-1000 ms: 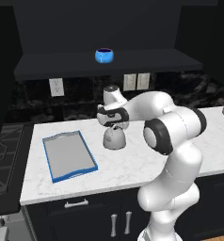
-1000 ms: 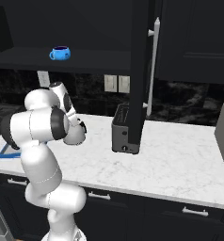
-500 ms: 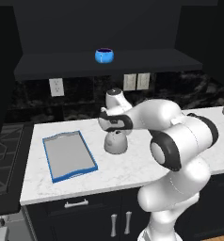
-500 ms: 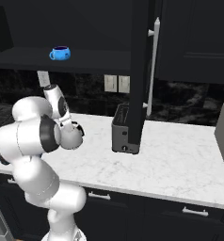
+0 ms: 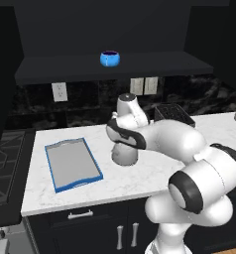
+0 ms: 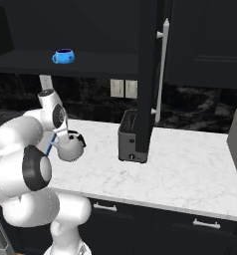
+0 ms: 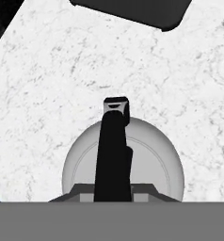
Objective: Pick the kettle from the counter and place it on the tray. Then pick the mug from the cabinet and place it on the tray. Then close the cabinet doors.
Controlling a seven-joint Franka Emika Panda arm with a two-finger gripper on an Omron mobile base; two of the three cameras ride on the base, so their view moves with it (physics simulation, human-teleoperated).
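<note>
Tool (image 7: 113, 195) clamped on kettle (image 5: 125, 153) handle; arm hides its fingertips

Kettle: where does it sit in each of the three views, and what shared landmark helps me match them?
Left base view: the kettle stands at centre on the counter, right of the tray, under the arm's hand.
Right base view: left of centre, beside the arm, left of the toaster.
Hand view: lower centre, seen from above, black handle running up the middle.
Shared landmark: the toaster.
</note>
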